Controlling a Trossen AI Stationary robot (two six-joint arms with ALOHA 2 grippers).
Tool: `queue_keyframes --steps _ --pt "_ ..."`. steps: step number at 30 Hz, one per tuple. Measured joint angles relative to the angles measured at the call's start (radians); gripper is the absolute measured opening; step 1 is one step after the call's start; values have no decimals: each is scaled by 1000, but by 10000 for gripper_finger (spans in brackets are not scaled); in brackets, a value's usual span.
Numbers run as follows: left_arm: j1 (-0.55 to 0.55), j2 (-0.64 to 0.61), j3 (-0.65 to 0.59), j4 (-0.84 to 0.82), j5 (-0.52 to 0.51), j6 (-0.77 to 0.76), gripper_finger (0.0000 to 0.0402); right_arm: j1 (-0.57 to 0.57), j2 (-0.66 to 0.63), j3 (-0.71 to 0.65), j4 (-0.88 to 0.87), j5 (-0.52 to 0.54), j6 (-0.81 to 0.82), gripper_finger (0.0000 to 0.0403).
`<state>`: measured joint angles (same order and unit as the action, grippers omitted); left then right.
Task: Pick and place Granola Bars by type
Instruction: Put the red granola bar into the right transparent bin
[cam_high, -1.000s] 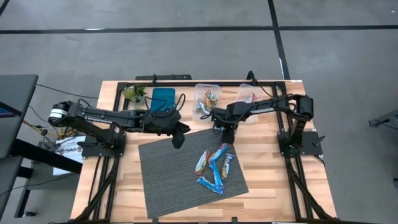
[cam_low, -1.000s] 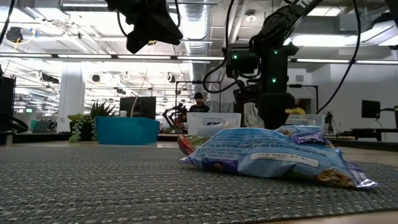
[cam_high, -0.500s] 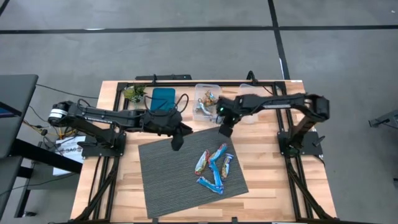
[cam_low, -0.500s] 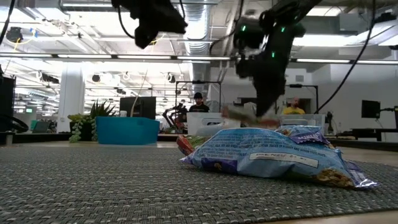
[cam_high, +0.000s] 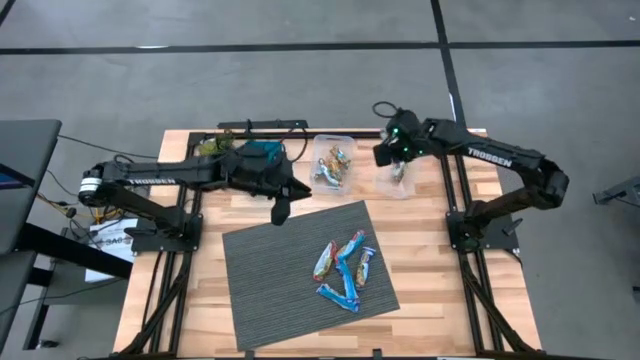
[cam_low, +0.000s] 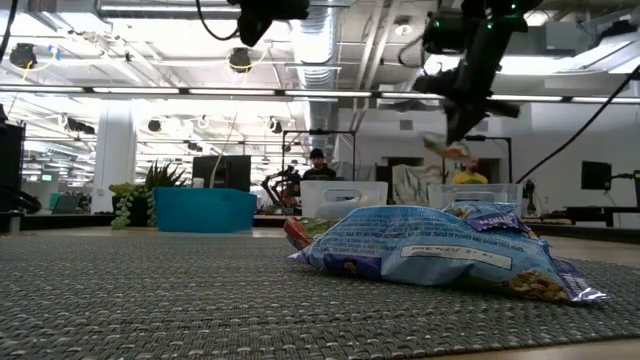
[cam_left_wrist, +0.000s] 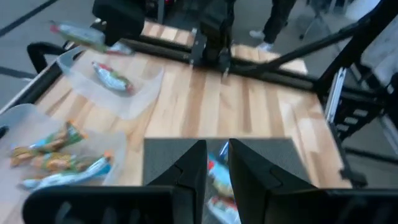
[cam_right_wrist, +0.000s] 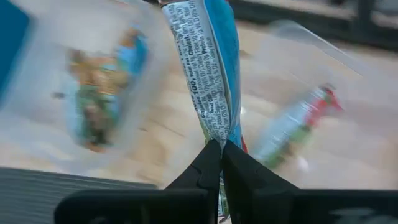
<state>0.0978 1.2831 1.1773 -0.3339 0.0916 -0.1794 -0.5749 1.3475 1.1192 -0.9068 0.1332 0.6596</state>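
My right gripper hangs over the right clear tub, shut on a blue-white granola bar. That tub has one red-green bar in it. The middle tub contains several orange-gold bars. More bars lie in a loose pile on the grey mat. My left gripper hovers over the mat's far edge, narrowly open, with nothing between its fingers. My right gripper pinches one end of the bar's wrapper between its two fingertips, coming from above. The bar is lifted clear over the right tub, and its free end sticks out away from the fingers.
A blue tray and a small plant stand at the far left, partly under my left arm. The table's black frame runs along the far edge and both sides. Bare wood lies near the front edge.
My right gripper has shut on a bar at the mat's far edge, lifted it clear and carried it up and toward the far right, over the right tub. My left gripper has risen and drawn a little toward the far edge.
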Motion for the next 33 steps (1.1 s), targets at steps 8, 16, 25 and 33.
queue_keyframes --steps 8,16,25,33 --pt "73 28 74 -92 113 52 57 -63 64 0 -77 -4 21 14" --pt "71 28 74 -112 113 49 57 -32 124 0 -81 -49 -60 101" --pt "38 28 74 -134 29 -2 57 142 89 0 49 -39 -177 199" --pt "-51 18 -55 -99 -92 -173 57 444 87 0 112 -69 -478 216"
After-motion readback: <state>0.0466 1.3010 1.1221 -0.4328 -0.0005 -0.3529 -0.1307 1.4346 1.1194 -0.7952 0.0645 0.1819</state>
